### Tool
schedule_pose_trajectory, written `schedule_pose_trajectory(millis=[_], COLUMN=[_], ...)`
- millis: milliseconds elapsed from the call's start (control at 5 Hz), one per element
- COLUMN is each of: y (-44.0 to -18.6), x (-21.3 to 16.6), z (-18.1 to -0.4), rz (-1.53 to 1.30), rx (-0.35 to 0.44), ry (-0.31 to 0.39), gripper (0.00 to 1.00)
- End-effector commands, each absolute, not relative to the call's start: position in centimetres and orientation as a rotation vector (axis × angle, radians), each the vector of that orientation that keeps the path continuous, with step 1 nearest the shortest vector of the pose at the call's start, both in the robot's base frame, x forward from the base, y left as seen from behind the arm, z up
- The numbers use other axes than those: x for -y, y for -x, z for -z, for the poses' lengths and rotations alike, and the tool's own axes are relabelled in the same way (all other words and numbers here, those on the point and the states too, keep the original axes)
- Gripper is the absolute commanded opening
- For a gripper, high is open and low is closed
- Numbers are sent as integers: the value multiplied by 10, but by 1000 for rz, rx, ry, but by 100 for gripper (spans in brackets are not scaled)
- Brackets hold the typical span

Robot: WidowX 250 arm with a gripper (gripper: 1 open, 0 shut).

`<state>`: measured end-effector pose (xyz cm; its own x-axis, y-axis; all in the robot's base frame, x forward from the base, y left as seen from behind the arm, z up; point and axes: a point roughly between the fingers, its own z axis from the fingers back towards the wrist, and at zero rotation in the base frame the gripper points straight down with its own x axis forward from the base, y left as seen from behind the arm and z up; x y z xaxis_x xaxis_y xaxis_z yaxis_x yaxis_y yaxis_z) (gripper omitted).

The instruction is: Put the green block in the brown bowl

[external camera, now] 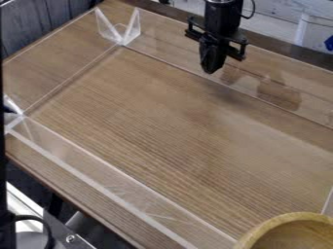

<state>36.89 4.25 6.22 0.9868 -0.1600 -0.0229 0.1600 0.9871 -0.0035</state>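
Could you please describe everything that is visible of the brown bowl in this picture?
Only part of the brown bowl shows, cut off by the picture's bottom right corner. It looks like light tan wood, round, with a thick pale rim and a darker olive-brown inside. It sits upright at the near right end of the wooden table. What shows of its inside holds nothing, and nothing visible touches it.

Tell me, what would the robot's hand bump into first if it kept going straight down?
Probably the wooden table. The hand points downward, and nothing shows beneath it.
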Motion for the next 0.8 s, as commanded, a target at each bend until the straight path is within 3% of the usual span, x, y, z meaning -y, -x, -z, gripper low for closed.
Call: schedule_pose_trajectory(millis=[0,200,400,600], y=[-375,-374,-374,-375], x=[-45,-43,-45,-47], z=[-96,-95,-88,-83], rz=[149,142,144,143], rx=[69,60,68,78], ry=[-9,5,-25,-56], gripper=[0,0,100,0])
